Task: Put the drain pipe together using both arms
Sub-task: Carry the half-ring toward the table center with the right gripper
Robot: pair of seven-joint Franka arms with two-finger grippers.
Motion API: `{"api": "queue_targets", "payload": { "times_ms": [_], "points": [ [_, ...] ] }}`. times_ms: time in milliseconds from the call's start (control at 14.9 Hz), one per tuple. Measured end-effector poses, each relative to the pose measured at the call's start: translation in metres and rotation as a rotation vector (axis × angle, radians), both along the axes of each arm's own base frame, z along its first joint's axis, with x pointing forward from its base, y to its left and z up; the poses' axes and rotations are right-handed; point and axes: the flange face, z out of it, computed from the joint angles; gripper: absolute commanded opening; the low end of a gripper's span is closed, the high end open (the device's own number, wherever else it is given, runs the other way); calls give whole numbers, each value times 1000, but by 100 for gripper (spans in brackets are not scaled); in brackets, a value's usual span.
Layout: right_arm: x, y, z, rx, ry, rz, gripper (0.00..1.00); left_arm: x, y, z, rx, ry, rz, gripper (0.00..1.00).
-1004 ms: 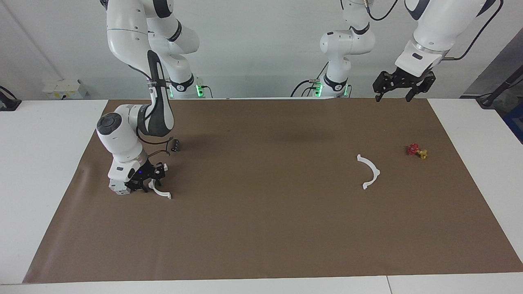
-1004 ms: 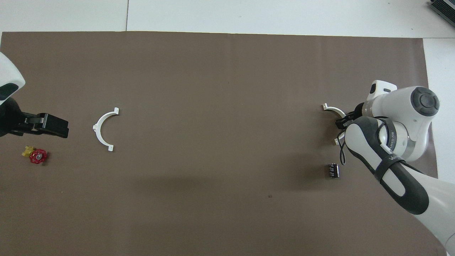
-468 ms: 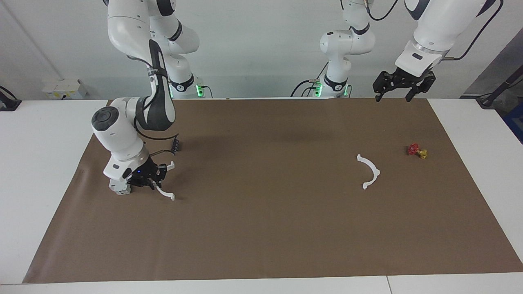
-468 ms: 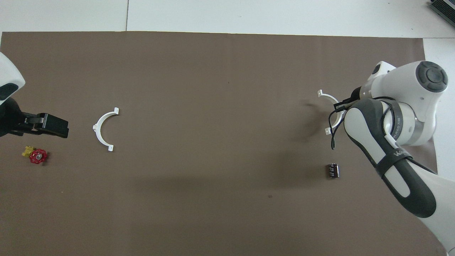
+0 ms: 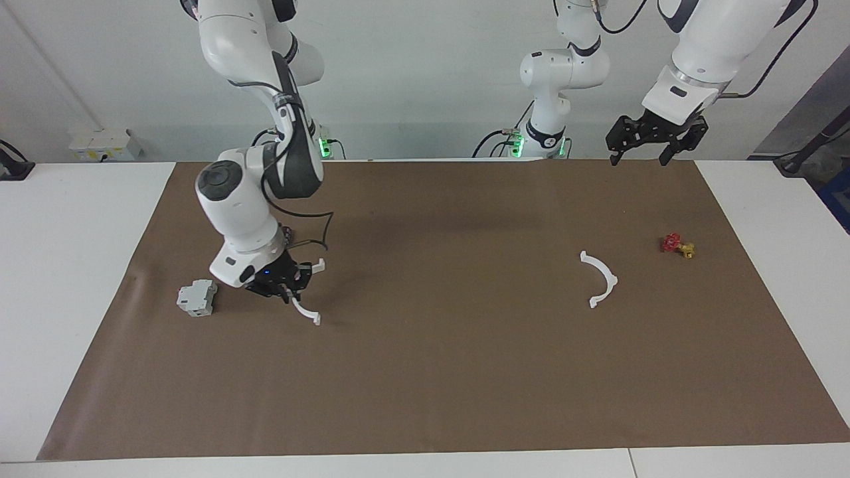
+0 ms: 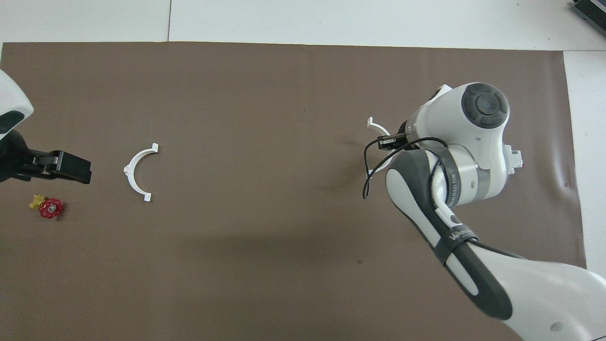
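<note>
Carefully Carrying 1 Half-Ring Toward Its Mate

Now the tabletop (image 5: 425, 411), under its brown sheet, carries everything. The right arm (image 5: 246, 199) reaches over the sheet at its own end, and the right gripper (image 5: 287, 287) is clamped tight on 1 white half-ring (image 5: 307, 313), held clear of the surface with the arc level at the fingertips. The left arm (image 5: 704, 40) waits, its left gripper (image 5: 651, 143) raised over its own end of the sheet, fingers spread wide and empty. The second half-ring (image 5: 601, 279) lies flat toward the left arm's end, well apart from the held one.

To do this step well, I judge the right arm should travel level toward the middle, keeping the thin arc from swinging or slipping in the pinch. The left gripper should take the lying arc by its curve, leaving the end tabs free to mate.

A grey-white block (image 5: 197, 297) sits beside the right gripper, and a small red and yellow valve (image 5: 677, 245) lies near the second half-ring; both are best avoided.
</note>
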Motion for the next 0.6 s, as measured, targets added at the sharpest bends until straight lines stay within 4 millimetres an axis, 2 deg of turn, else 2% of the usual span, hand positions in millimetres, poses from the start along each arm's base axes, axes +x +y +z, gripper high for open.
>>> {"api": "queue_targets", "payload": {
  "times_ms": [134,268,401,602],
  "points": [
    [-8,43,-16,0,3,-11,0,0,0,0,0,0,0,100],
    [-12,72,-31,-7,8,5,0,0,0,0,0,0,0,100],
    [-14,92,-39,-2,-7,5,0,0,0,0,0,0,0,100],
    [-21,111,-46,1,-17,27,0,0,0,0,0,0,0,100]
  ]
}}
